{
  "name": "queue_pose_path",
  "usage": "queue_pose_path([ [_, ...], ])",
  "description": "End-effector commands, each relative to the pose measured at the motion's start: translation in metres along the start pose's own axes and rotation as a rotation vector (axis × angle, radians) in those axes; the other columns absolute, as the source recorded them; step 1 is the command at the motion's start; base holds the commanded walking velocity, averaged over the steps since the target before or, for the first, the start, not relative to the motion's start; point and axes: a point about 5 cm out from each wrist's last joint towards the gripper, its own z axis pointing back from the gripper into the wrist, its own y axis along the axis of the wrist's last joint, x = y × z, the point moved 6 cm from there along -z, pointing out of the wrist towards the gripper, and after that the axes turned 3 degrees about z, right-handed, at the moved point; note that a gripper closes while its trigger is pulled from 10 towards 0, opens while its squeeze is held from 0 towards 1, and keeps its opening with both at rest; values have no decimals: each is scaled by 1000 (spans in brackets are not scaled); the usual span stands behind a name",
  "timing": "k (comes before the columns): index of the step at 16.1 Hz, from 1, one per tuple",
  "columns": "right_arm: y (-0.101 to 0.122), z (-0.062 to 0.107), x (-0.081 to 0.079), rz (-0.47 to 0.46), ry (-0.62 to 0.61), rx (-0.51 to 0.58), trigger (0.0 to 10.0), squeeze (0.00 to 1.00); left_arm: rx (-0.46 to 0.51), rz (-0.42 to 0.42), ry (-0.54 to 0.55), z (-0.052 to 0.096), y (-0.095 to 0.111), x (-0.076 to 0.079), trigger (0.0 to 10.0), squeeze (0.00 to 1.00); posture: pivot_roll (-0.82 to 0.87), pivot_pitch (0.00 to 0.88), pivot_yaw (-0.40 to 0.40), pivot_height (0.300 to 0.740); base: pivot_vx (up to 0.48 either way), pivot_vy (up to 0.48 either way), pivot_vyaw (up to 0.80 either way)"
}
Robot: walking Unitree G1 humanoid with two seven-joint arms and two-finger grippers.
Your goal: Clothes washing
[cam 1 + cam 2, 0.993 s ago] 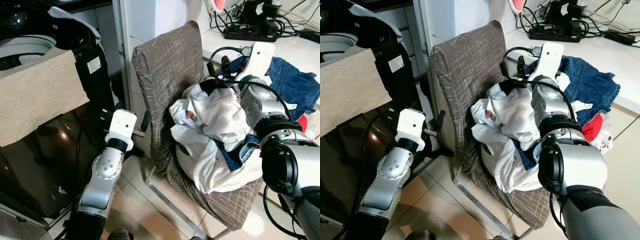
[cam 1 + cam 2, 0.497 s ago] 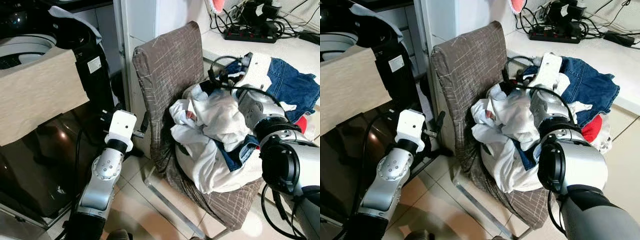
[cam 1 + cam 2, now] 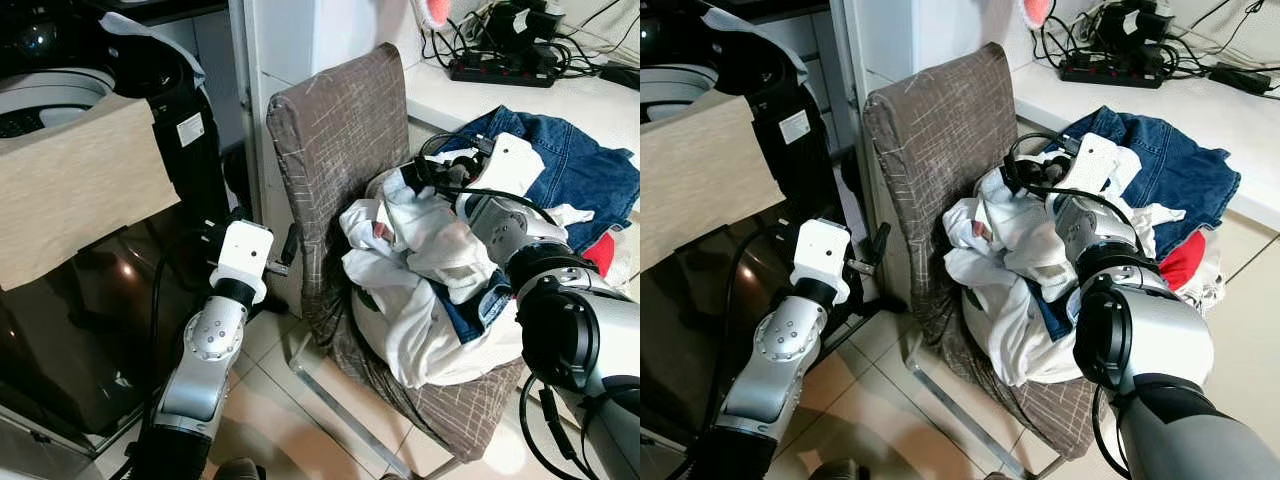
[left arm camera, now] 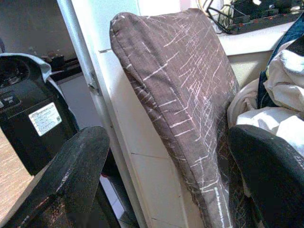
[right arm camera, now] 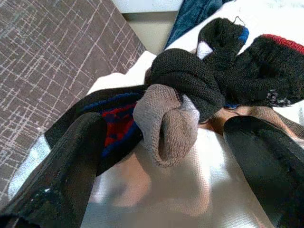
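Note:
A heap of white clothes (image 3: 430, 250) with a bit of blue denim lies on the brown fabric chair (image 3: 340, 130). At the top of the heap is a bundle of dark knitted socks (image 5: 190, 95) with a grey cuff and red and blue stripes. My right gripper (image 3: 420, 178) is low over that bundle, open, its fingers (image 5: 61, 171) standing on either side without closing on it. My left gripper (image 3: 285, 250) hovers open beside the chair's back, holding nothing, and the chair back (image 4: 180, 95) shows between its fingers (image 4: 80, 161).
Blue jeans (image 3: 590, 160) and a red item lie on the white counter to the right. A power strip with cables (image 3: 500, 65) sits at the back. A washing machine (image 3: 40, 90) draped with tan cloth (image 3: 80, 190) stands on the left. Tiled floor lies below.
My right gripper has moved down over the top of the clothes heap. The left arm has stayed put.

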Motion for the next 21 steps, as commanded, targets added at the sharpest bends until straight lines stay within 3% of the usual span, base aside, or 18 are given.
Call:
queue_pose_path([
  [1,-4,0,5,-37,-11,-10,10000,0,-14,-1,-16,0,-2,3,10000,0,95,6,-55,732,0,0,0],
  [2,-4,0,6,-66,-13,-12,10000,0,-14,-2,-17,0,-2,3,10000,0,95,6,-55,732,0,0,0],
  [3,-4,0,6,-94,-15,-20,0,0,-13,-3,-18,-1,-2,3,10000,0,96,6,-55,732,0,0,0],
  [9,-25,0,-7,-15,44,-61,0,0,-16,0,-13,0,-3,2,10000,0,93,7,-58,732,0,0,0],
  [13,-36,1,-13,96,87,-71,0,0,-14,2,-21,-1,-2,4,10000,0,72,6,-54,732,0,0,0],
  [14,-43,1,-15,112,107,-82,0,0,-14,2,-21,-2,-2,4,10000,0,72,6,-54,732,0,0,0],
  [15,-63,4,-23,187,164,-109,0,0,-15,3,-21,-1,-3,4,10000,0,67,9,-52,732,0,0,0],
  [17,-75,6,-28,226,200,-124,0,0,-16,3,-22,-1,-3,4,10000,0,61,11,-50,732,0,0,0],
  [21,-73,7,-32,256,224,-92,0,0,-13,6,-33,-4,-2,7,10000,0,51,10,-43,732,0,0,0],
])
